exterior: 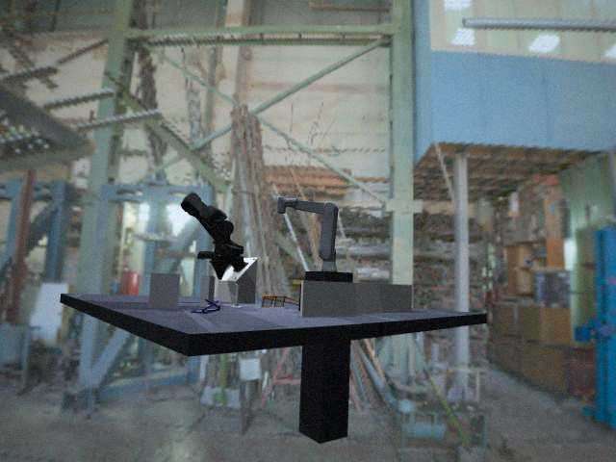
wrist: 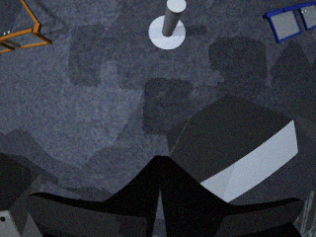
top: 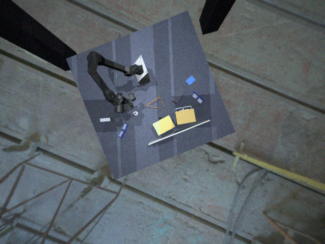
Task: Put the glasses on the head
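From where I'm standing, the black gripper [top: 128,104] [exterior: 219,274] [wrist: 161,162] is closed with nothing between its fingers, tipped downward above the dark blue-grey tabletop [top: 147,47] [exterior: 149,320] [wrist: 109,104]. Near it stands a small white post on a round base [top: 135,113] [exterior: 237,305] [wrist: 157,38]. Beyond that, the orange-brown tortoiseshell glasses [top: 159,97] [exterior: 264,300] [wrist: 37,28] rest on the tabletop, well apart from the gripper: a thin, angular frame, front edge raised, both temples unfolded and slanting. I can't make out any mottling. Farther out are two pale-yellow-topped blocks [top: 163,125] [top: 186,116], just in front of a long, thin white-edged panel [top: 181,131] [exterior: 328,298].
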You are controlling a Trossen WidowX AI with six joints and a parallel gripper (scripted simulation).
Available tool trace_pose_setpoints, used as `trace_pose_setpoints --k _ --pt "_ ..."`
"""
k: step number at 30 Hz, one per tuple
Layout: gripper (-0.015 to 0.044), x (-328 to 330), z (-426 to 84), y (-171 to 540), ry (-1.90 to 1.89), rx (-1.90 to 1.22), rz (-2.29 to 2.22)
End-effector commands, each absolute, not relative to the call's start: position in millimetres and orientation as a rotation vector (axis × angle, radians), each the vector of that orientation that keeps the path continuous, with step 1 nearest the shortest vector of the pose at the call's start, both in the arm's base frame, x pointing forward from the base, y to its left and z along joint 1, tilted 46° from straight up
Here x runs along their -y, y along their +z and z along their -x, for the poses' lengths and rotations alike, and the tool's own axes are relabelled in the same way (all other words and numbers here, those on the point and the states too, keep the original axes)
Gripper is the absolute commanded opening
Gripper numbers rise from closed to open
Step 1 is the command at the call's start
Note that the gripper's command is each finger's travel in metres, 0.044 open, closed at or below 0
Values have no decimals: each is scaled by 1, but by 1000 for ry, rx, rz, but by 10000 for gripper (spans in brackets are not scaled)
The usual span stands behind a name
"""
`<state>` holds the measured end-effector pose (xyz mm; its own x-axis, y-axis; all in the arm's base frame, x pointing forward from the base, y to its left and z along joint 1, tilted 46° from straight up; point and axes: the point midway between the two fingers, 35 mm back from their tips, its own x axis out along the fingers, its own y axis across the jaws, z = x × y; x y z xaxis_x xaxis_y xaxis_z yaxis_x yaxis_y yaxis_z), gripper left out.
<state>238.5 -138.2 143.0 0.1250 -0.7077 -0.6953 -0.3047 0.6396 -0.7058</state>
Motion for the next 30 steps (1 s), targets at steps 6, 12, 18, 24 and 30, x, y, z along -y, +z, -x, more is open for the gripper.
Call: trace_pose_setpoints --k 6,12,18,24,30 --pt "0 143 -238 138 -355 -1471 902" --pt "0 145 -239 141 -355 -1471 901" --pt "0 148 -241 144 -355 -1470 901" --pt "0 151 -243 147 -355 -1470 901" --pt "0 154 -244 150 -355 -1470 901"
